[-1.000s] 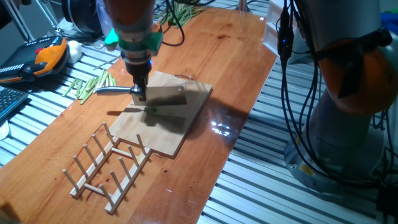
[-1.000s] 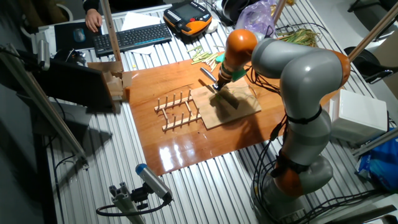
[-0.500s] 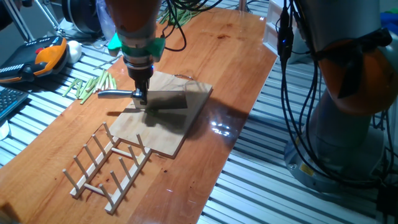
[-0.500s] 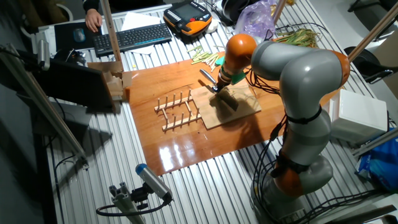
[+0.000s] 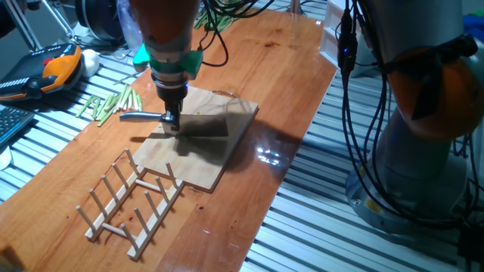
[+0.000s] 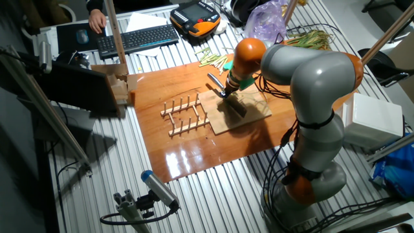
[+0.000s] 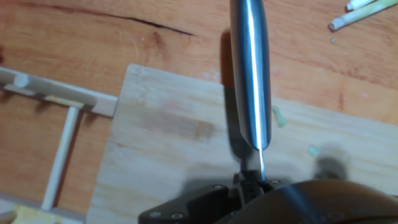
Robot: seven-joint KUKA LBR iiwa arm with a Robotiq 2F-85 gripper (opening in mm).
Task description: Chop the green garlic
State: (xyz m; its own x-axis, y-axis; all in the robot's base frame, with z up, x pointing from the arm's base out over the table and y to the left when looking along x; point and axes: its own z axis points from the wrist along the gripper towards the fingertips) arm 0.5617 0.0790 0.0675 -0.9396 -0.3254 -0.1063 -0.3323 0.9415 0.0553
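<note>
Gripping knife (image 5: 147, 116), hand (image 5: 172, 121) over cutting board (image 5: 215, 162), garlic bits (image 7: 279, 116) perhaps

One robot arm (image 6: 317, 84) with one gripper (image 5: 172, 121) works at one wooden table (image 5: 280, 68), where one cutting board (image 5: 219, 162) lies beside one wooden peg rack (image 5: 128, 204). One knife (image 7: 250, 74) is in the gripper, and two small pale-green bits (image 7: 279, 116) show on the board in the hand view. One bundle of pale-green stalks (image 5: 113, 102) lies at the table's edge; its stalks are too many and too small to count. One keyboard (image 6: 139, 39) and one orange-and-black handheld controller (image 6: 197, 16) sit beyond.
</note>
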